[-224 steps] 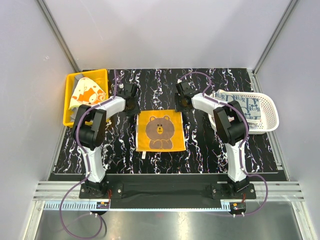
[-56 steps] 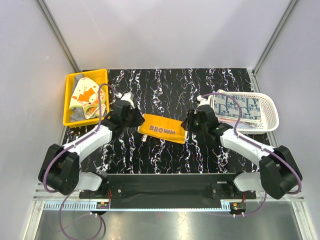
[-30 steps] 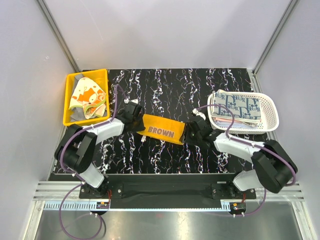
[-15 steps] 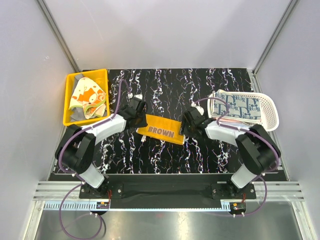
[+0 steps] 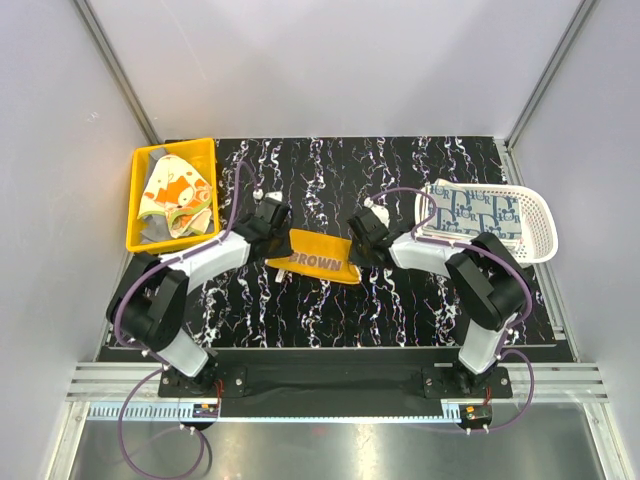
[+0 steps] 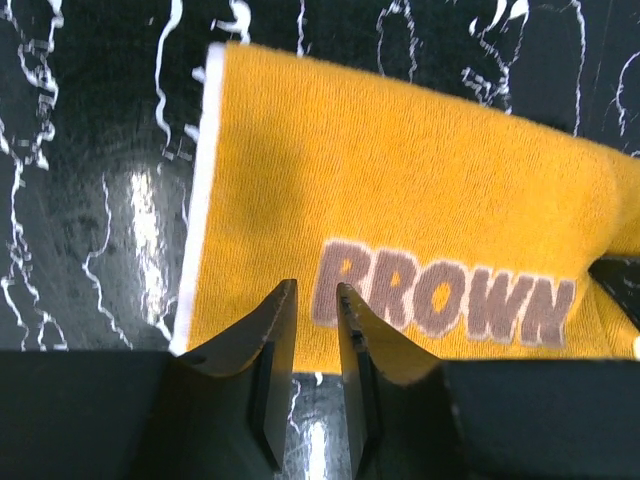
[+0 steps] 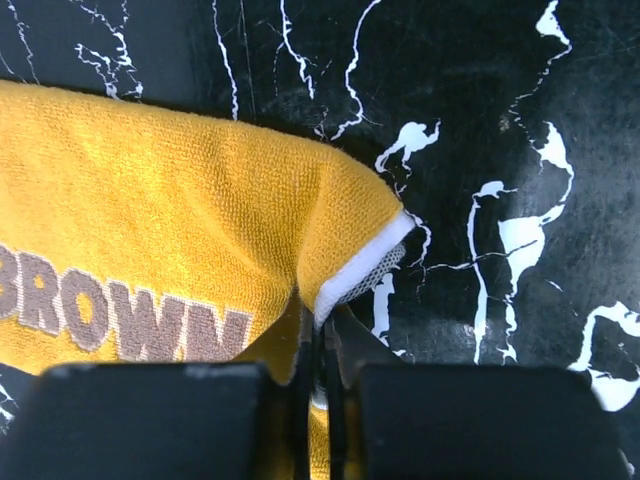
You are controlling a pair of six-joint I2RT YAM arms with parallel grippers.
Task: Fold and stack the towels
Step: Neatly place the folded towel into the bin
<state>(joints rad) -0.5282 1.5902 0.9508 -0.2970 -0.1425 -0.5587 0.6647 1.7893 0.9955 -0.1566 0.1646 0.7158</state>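
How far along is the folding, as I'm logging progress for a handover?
Done: blue-white towels lie folded in the white basket. In hand: the yellow towel, folded into a strip, right gripper pinching its right end, left gripper open at its left end. Left: probably another fold, stacking it, then the crumpled towels in the yellow bin.

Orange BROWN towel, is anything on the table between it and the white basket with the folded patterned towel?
Nothing lies on the marble table between the orange towel and the white basket. Only the right arm spans that gap, its fingers shut on the towel's right end.
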